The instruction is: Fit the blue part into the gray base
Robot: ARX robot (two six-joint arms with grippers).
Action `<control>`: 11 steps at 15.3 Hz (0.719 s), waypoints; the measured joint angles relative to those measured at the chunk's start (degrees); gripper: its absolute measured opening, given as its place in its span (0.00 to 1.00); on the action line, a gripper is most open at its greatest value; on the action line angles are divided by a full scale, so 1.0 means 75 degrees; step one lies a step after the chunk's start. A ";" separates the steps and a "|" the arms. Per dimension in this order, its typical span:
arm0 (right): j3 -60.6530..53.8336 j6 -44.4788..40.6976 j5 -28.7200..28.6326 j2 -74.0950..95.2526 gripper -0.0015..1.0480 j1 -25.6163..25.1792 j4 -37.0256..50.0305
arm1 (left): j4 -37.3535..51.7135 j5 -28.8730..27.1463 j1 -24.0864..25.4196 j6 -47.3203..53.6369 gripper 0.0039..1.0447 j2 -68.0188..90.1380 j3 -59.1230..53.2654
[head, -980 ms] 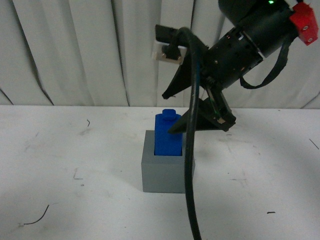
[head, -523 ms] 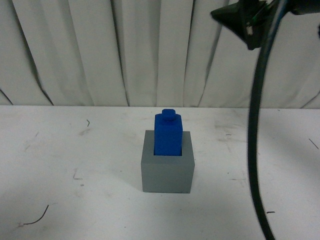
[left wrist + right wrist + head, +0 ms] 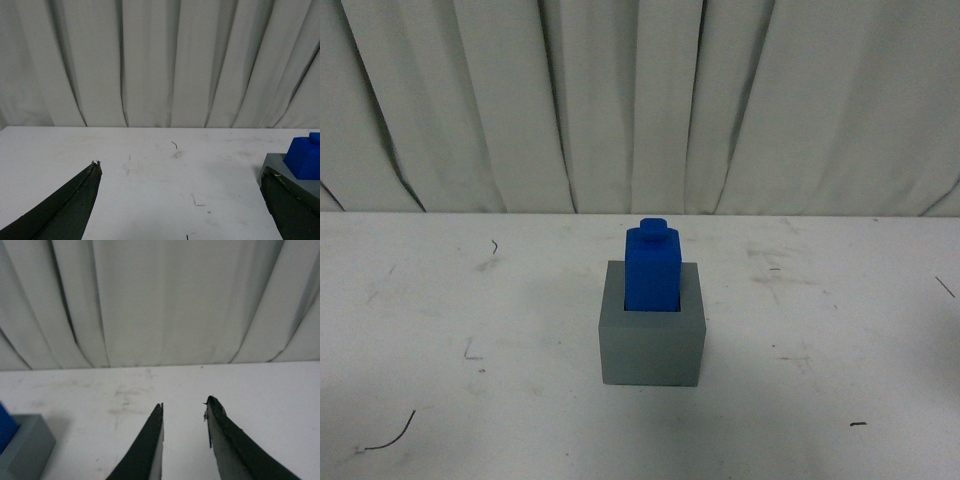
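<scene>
Shows blue part (image 3: pixel 653 268) upright in gray base (image 3: pixel 652 348) recess, mid-frame on surface (image 3: pixel 470 300), top half proud. Has left end effector (image 3: pixel 180 166) spread wide, right end effector (image 3: pixel 184 402) slightly parted, both empty. May be only part-seated; could tip if base knocked by a sweeping arm

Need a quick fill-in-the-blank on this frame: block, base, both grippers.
1. The blue part stands upright in the recess of the gray base, with its stud on ___.
2. The left gripper has its jaws spread wide ___.
3. The right gripper has a gap between its fingers and holds ___.
Missing words: top; open; nothing.
</scene>
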 joint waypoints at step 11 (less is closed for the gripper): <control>-0.1679 0.0044 -0.0017 -0.3934 0.02 0.0035 -0.1775 | -0.0003 -0.0009 0.0000 0.0000 0.94 0.0000 0.0000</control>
